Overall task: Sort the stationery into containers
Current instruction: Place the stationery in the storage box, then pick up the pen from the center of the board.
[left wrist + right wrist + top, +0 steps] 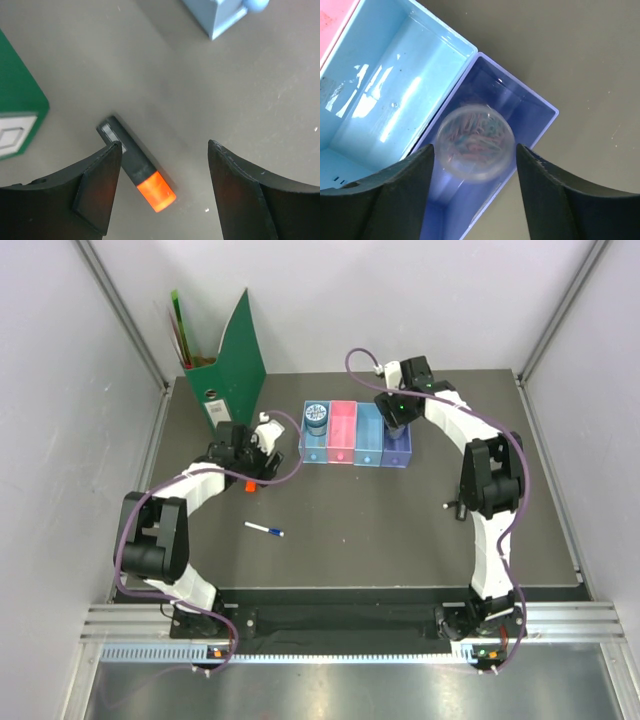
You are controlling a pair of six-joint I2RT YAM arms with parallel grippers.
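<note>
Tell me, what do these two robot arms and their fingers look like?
The left arm and the right arm look alike: white, rounded links joined by chunky black joints. A thin purple cable loops along each arm. Each arm ends in two fingers, which are matte black and wedge-shaped with flat inner faces.

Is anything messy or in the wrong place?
Nothing spilled or broken, but three things lie loose on the table outside the trays: the white pen, the highlighter under the left gripper, and a small dark object by the right arm.
</note>
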